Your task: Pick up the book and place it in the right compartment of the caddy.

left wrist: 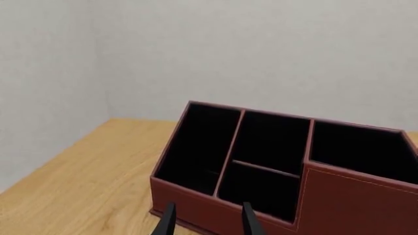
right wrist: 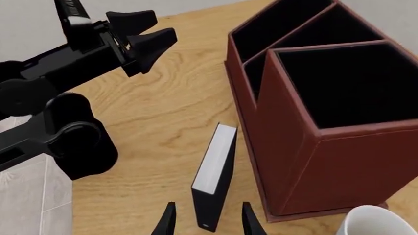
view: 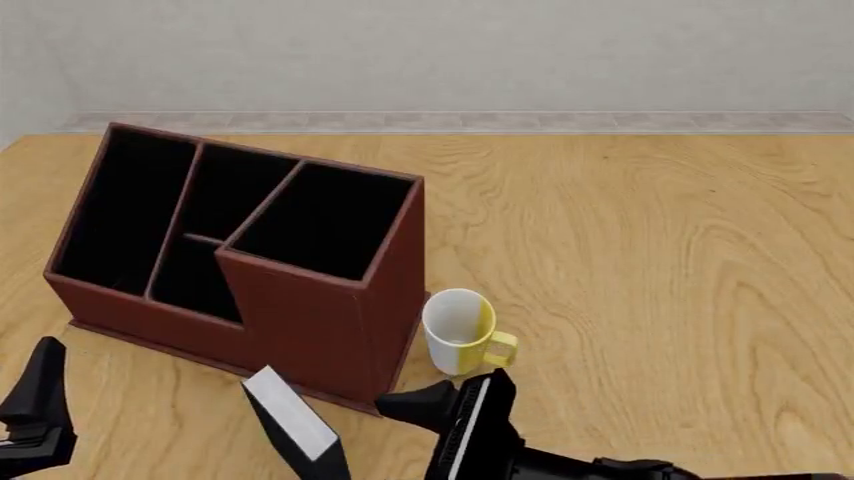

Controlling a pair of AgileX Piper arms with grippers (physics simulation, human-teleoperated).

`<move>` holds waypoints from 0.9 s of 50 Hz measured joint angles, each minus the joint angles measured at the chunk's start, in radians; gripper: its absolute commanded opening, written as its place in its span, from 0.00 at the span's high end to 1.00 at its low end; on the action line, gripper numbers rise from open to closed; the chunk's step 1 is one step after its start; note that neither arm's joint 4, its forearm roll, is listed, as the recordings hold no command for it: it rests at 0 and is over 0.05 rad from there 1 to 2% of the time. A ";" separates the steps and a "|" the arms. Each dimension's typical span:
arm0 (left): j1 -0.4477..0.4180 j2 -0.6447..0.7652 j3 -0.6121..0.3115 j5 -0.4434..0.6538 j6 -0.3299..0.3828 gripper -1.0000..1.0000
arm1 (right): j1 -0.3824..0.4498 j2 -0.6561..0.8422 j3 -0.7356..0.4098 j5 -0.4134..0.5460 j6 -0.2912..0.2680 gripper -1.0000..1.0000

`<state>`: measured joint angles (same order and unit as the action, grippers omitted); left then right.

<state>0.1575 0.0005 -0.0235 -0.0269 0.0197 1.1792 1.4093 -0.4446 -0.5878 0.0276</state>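
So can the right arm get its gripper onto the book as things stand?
Probably yes. In the right wrist view the book stands on edge between the open right gripper fingertips, with nothing between them. The caddy wall stands close beside it, leaving little room.

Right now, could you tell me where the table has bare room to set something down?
The table is bare right of the mug and behind the caddy. It is crowded at the caddy's near corner: the book, mug and right gripper bunch there.
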 measured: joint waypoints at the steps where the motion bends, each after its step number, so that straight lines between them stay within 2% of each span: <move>1: 0.000 0.000 -0.001 0.000 0.000 0.00 | -0.001 0.004 -0.001 -0.002 0.000 0.00; 45: 0.022 0.000 0.008 -0.013 0.005 0.00 | 0.017 0.228 -0.073 -0.118 0.046 0.00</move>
<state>0.1799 0.0002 -0.0152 -0.0402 0.0250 1.1966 1.6376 -0.5173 -0.7054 0.0740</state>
